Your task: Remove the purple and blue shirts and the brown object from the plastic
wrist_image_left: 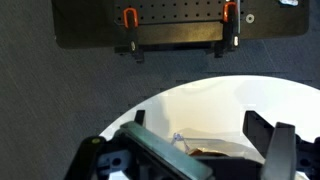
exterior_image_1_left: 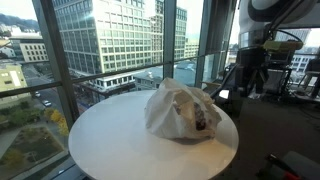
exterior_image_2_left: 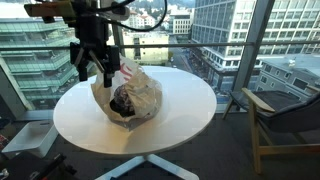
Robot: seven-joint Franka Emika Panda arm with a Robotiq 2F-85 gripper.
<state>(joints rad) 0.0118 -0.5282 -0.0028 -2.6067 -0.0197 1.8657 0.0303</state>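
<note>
**Bag on the desk, tool released above its edge**

The plastic bag (exterior_image_2_left: 130, 97) lies crumpled near the middle of the round white desk (exterior_image_2_left: 190, 115), with dark contents showing at its mouth. I see my tool (exterior_image_2_left: 93, 72) hanging over the bag's edge, apart from it, fingers spread and empty. In the wrist view the bag shows low between the two fingers.

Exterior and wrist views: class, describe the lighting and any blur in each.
In an exterior view, window daylight leaves the gripper a dark silhouette; in an exterior view, the plastic bag looks soft; in the wrist view, the white table is washed out and the jaws blurred.
</note>
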